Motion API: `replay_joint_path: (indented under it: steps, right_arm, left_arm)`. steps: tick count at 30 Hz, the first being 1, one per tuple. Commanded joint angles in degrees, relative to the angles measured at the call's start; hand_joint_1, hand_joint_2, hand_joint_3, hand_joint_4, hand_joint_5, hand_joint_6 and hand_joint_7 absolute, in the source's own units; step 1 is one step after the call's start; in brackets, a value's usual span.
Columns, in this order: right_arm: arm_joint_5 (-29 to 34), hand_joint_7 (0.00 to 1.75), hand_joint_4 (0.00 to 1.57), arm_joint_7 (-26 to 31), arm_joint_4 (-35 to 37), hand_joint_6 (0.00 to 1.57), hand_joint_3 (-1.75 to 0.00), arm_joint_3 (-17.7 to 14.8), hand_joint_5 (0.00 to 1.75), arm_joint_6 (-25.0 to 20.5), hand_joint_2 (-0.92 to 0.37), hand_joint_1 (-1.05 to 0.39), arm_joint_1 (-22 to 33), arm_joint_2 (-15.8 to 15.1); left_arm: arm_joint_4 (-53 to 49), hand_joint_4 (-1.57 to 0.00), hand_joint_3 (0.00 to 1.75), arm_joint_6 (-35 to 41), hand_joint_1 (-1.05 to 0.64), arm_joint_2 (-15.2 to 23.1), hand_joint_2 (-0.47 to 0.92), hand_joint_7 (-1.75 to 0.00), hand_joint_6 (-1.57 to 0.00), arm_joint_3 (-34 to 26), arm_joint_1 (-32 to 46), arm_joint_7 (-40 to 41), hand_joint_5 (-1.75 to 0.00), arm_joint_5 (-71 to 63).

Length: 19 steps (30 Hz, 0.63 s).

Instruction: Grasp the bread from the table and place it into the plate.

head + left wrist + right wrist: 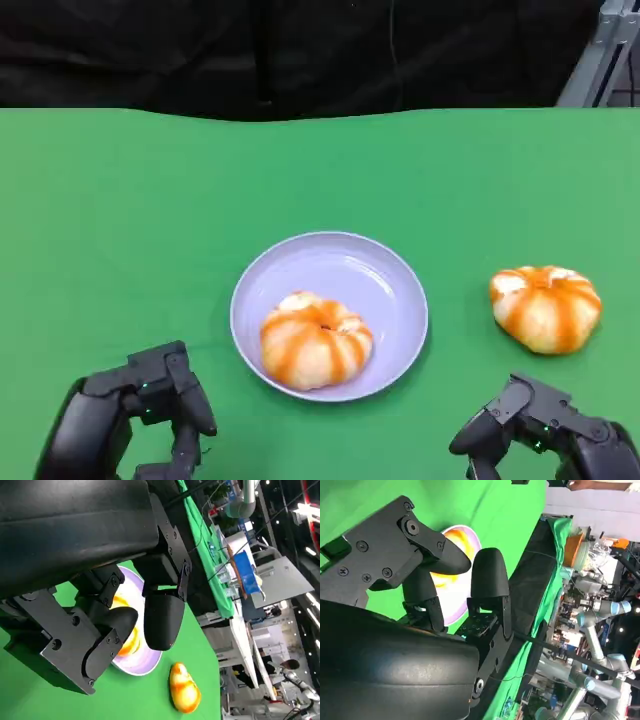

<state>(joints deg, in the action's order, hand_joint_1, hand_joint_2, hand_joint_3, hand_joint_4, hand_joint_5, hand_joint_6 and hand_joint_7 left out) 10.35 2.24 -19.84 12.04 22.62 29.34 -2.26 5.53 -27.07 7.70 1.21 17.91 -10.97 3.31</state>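
One bread (pixel 545 308) sat on the worktop just ahead of my right hand (pixel 545 435), which was shut, holding nothing. Looked soft and squishy, so I'd cup its sides gently.

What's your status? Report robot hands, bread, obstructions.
Left robot hand and right robot hand shut, low. One orange-striped round bread in lavender plate; second striped bread on green table. Path unobstructed.

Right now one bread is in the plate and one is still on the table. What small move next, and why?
Probably reach the right hand forward toward the bread on the table. That bread lies right of the plate, just ahead of this hand, which holds nothing. The left hand sits farther off, and the plate already holds the other bread.
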Motion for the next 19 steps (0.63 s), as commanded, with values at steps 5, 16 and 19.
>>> replay_joint_path:
  steps: [5, 16, 19]
  right_arm:
    - [-2.65, 1.26, 0.73, -0.97, 0.17, 0.76, -1.11, -1.5, 1.55, -1.17, -0.46, -0.16, -1.27, -0.18]
    - [-2.71, 1.28, 0.72, -1.4, 0.22, 0.75, -1.09, -2.01, 1.58, -0.83, -0.49, -0.13, -1.24, -0.06]
    - [-1.55, 1.28, 0.73, -0.82, -0.1, 0.73, -1.12, -1.87, 1.57, -0.3, -0.48, -0.11, -0.56, 0.11]
  left_arm:
    - [-2.38, -0.92, 1.59, -1.57, -0.03, -0.22, 0.27, -1.58, -0.86, 0.03, -1.52, 0.19, -1.75, -1.5]
    - [-2.64, -0.91, 1.64, -1.45, -0.02, -0.73, 0.22, -1.57, -0.88, -0.13, -2.01, 0.38, -1.75, -2.05]
    - [-2.21, -0.93, 1.63, -1.78, -0.01, -0.41, 0.22, -1.57, -0.89, -0.15, -1.91, -0.14, -1.75, -1.67]
